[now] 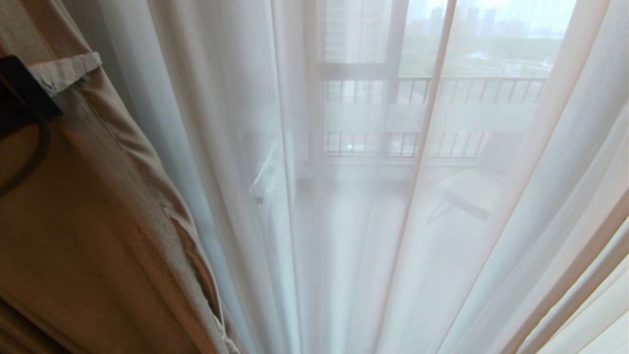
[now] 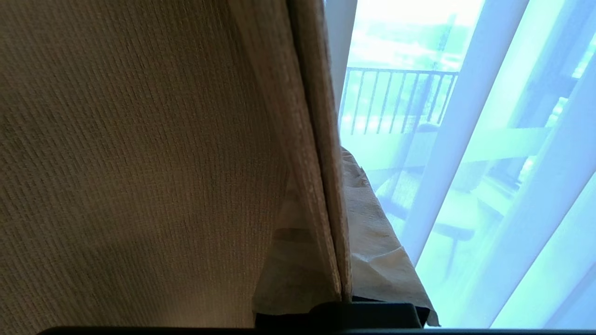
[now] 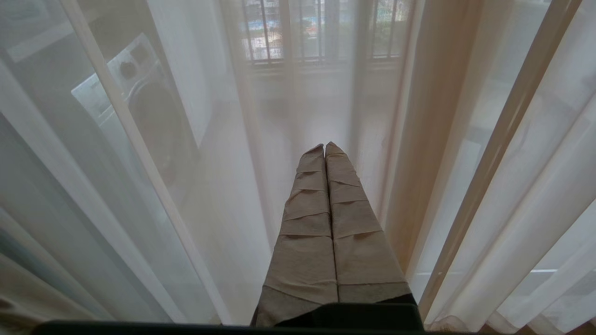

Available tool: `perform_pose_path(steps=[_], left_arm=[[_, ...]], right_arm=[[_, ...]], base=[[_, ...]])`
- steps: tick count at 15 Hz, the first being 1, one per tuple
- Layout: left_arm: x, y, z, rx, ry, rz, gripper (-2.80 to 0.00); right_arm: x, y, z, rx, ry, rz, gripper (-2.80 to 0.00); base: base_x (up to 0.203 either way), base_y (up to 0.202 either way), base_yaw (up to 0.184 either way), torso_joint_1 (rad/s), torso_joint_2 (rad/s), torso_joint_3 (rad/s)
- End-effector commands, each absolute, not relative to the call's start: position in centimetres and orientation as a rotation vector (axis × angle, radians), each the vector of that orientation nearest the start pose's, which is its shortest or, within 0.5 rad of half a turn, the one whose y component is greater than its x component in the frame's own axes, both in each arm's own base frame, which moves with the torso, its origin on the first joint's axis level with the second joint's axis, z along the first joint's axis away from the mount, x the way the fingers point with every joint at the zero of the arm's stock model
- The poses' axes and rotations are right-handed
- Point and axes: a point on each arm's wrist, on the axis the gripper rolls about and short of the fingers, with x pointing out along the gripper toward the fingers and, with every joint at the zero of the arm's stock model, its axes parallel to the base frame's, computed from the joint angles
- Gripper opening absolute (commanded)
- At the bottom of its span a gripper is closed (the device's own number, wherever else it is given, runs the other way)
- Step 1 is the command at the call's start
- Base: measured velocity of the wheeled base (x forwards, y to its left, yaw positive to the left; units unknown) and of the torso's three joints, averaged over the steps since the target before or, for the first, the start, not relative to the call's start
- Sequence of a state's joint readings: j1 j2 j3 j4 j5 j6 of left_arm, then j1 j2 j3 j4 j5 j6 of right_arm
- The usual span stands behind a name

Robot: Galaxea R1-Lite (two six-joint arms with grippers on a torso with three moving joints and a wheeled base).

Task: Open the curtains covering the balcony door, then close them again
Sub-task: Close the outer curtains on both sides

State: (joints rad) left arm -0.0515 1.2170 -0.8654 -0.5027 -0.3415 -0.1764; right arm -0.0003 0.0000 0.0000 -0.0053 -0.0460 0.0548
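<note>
Looking at your head view, the thick beige woven curtain [image 1: 113, 221] fills the left side of the frame, and the sheer white voile curtain [image 1: 344, 221] hangs across everything else. You can make out the black-framed balcony door [image 1: 393, 73] with its frosted band through the voile, upper middle. Your left gripper [image 2: 344, 291] has its tape-wrapped fingers [image 2: 382, 251] clamped on the hemmed edge of the beige curtain, low in the left wrist frame. Your right gripper [image 3: 325, 146] sits with its jaws pressed together on nothing, pointing at the voile, centre of the right wrist frame.
</note>
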Motion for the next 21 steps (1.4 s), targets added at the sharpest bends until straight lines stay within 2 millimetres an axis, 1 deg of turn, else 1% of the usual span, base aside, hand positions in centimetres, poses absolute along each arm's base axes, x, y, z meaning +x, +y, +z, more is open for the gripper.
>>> perform_pose_path(steps=[1, 6, 10, 21], left_arm=[[18.6, -1.8, 30.6, -0.153, -0.115, -0.410, -2.80], [18.6, -2.7, 30.2, -0.159, -0.096, -0.458, -2.80], [19.0, -3.1, 30.1, -0.159, -0.088, -0.477, -2.80], [18.9, -5.2, 30.1, -0.161, -0.077, -0.576, -2.80]], right_arm=[[-2.3, -0.1, 7.6, 0.055, -0.007, -0.046, -2.80], [-2.3, -0.1, 7.6, 0.055, -0.007, -0.046, -2.80], [-2.3, -0.1, 7.6, 0.055, -0.007, -0.047, -2.80], [-2.3, -0.1, 7.6, 0.055, -0.007, -0.046, -2.80]], base=[[0.000, 0.000, 0.000, 0.000, 0.00, 0.000], [0.000, 0.000, 0.000, 0.000, 0.00, 0.000], [0.000, 0.000, 0.000, 0.000, 0.00, 0.000], [0.000, 0.000, 0.000, 0.000, 0.00, 0.000]])
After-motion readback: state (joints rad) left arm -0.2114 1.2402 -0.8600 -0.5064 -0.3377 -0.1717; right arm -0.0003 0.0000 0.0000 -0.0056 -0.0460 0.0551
